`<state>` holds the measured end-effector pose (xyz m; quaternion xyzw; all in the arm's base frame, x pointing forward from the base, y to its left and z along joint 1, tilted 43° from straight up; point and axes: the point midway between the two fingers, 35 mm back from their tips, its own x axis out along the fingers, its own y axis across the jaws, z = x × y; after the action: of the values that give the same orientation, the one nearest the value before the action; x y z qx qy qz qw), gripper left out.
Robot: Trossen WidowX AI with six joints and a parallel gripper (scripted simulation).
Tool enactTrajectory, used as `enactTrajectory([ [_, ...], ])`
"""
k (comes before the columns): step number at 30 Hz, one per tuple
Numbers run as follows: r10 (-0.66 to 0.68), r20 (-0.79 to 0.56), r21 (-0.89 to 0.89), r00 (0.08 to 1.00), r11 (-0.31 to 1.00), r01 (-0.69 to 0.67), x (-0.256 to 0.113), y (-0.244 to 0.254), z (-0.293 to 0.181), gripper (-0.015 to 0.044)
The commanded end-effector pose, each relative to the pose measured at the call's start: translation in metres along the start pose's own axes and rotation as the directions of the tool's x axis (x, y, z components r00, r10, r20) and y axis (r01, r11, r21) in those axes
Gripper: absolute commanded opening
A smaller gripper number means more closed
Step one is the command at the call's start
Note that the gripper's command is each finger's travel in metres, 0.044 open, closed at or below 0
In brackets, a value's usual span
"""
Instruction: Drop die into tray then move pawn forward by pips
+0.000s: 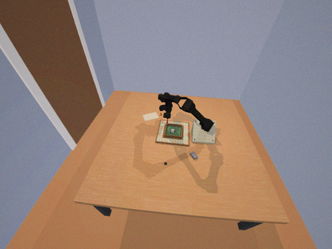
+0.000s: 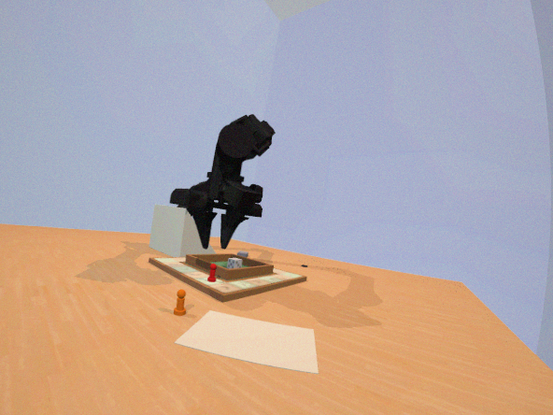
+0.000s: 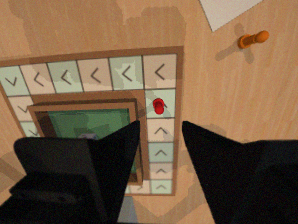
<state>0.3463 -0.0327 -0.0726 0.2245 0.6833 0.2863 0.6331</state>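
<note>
The white die (image 1: 172,130) (image 2: 234,263) (image 3: 87,136) lies in the green-floored tray (image 1: 173,137) (image 2: 248,272); its top pips are too small to read. The red pawn (image 1: 167,121) (image 2: 212,273) (image 3: 158,106) stands upright on the board (image 1: 172,144) (image 2: 266,289) (image 3: 180,75), on the pale green square beside a corner square. In the wrist view, arrows there point up to the corner, then left. My gripper (image 1: 167,118) (image 2: 215,248) (image 3: 160,125) is open and empty, above the board, with the pawn just beyond its fingertips in the wrist view.
An orange pawn (image 1: 161,114) (image 2: 180,304) (image 3: 252,39) stands off the board near a white sheet (image 1: 150,116) (image 2: 262,341) (image 3: 227,10). A pale box (image 1: 203,137) (image 2: 170,231) is beside the board. A grey block (image 1: 193,155) (image 2: 242,254) and small dark object (image 1: 165,163) (image 2: 304,265) lie farther off.
</note>
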Motion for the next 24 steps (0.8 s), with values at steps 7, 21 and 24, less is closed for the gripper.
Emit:
enactTrajectory([
  [7, 0.002, 0.009, -0.014, 1.0, 1.0, -0.002, 0.015, 0.0, 0.003, 0.02],
  [21, 0.003, 0.009, -0.014, 1.0, 1.0, -0.003, 0.037, 0.0, 0.004, 0.02],
  [24, 0.003, 0.009, -0.014, 1.0, 1.0, -0.003, 0.042, 0.0, 0.004, 0.02],
])
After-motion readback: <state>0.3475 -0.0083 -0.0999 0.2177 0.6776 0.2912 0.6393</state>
